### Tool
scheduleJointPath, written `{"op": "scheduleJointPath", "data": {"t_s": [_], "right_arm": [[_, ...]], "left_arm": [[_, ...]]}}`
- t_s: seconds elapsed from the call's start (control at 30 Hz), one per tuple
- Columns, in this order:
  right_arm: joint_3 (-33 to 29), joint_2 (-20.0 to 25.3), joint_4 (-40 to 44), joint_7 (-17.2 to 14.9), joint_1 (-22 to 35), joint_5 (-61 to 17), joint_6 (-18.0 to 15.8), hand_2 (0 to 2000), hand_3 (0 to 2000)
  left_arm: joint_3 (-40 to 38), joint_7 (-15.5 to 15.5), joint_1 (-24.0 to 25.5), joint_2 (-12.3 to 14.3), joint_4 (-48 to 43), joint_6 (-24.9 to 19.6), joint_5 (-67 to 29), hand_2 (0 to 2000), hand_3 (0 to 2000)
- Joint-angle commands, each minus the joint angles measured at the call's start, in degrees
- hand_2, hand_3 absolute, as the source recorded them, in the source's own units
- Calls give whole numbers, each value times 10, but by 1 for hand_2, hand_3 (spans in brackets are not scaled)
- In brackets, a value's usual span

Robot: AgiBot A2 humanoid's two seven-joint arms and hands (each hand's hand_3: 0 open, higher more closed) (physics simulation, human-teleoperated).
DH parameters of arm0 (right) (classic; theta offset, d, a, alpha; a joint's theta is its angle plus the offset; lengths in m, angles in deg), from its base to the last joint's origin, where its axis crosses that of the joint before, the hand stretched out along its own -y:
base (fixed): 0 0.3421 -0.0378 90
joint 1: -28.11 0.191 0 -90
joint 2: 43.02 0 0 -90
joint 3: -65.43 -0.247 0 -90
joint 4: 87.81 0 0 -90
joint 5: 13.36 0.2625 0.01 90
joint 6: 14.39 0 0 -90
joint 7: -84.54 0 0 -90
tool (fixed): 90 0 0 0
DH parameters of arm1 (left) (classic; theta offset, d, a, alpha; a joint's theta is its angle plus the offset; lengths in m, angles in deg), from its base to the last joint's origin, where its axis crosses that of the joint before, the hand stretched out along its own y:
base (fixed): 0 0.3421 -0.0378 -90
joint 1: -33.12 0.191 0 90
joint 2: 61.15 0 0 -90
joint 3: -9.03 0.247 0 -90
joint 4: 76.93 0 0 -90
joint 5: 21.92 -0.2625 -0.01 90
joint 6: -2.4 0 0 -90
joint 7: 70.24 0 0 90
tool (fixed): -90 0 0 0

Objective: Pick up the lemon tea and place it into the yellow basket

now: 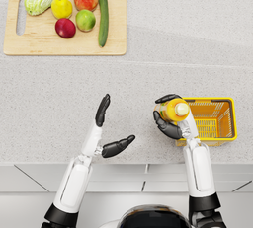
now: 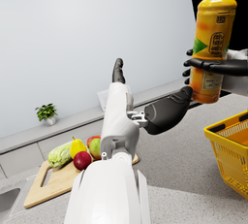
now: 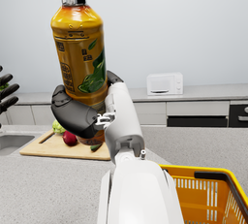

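Head view, centre right: my right hand (image 1: 169, 125) wraps the bottle (image 1: 173, 109) low, left hand (image 1: 109, 128) spread empty; top-heavy, could tip short of the basket (image 1: 232, 118).

Both arms (image 1: 79, 172) had smooth white shells with black cuffs near the shoulders. Each dark hand (image 1: 109, 132) joined its forearm through a small metal wrist.
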Motion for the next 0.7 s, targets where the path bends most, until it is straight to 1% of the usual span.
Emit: {"op": "scheduleJointPath", "data": {"t_s": [0.03,0.1,0.2,0.23,0.27,0.3,0.33,0.37,0.43,0.47,0.5,0.6,0.63,0.67,0.7], "right_arm": [[-141,-6,-15,-1,20,0,-1,2000,2000],[-174,-14,-6,-1,30,0,-9,2000,2000],[-215,-10,3,0,11,0,-14,2000,2000],[-227,-10,8,-31,7,1,-11,2000,2000],[-230,-9,13,-79,2,1,1,2000,2000],[-231,-10,24,-112,2,1,18,2000,2000],[-230,-10,37,-137,-1,1,29,2000,2000],[-226,-9,45,-154,-6,1,39,2000,2000],[-219,-5,62,-175,-23,1,46,2000,2000],[-208,-4,64,-181,-29,1,43,639,1673],[-204,-4,64,-187,-31,1,52,0,1347],[-184,-4,38,-196,-35,1,57,0,367],[-184,-5,6,-146,-31,1,68,0,40],[-184,-9,-15,-105,-26,1,77,0,0],[-182,-12,-43,-76,-20,1,82,0,0]], "left_arm": [[-132,0,20,-1,-6,1,0,0,0],[-138,0,16,0,17,2,0,0,0],[-134,0,16,3,42,2,0,0,0],[-141,0,12,4,45,2,0,0,0],[-146,0,9,5,48,2,0,0,0],[-148,0,6,7,50,2,0,0,0],[-149,0,4,8,49,3,0,0,0],[-148,0,5,8,49,3,0,0,0],[-148,0,13,10,50,3,0,0,0],[-148,0,12,11,54,3,0,0,0],[-148,0,12,12,54,3,0,0,0],[-142,0,0,16,61,3,0,0,0],[-138,0,-13,18,72,3,0,0,0],[-141,0,-28,20,75,3,0,0,0],[-147,0,-51,21,83,3,0,0,0]]}}
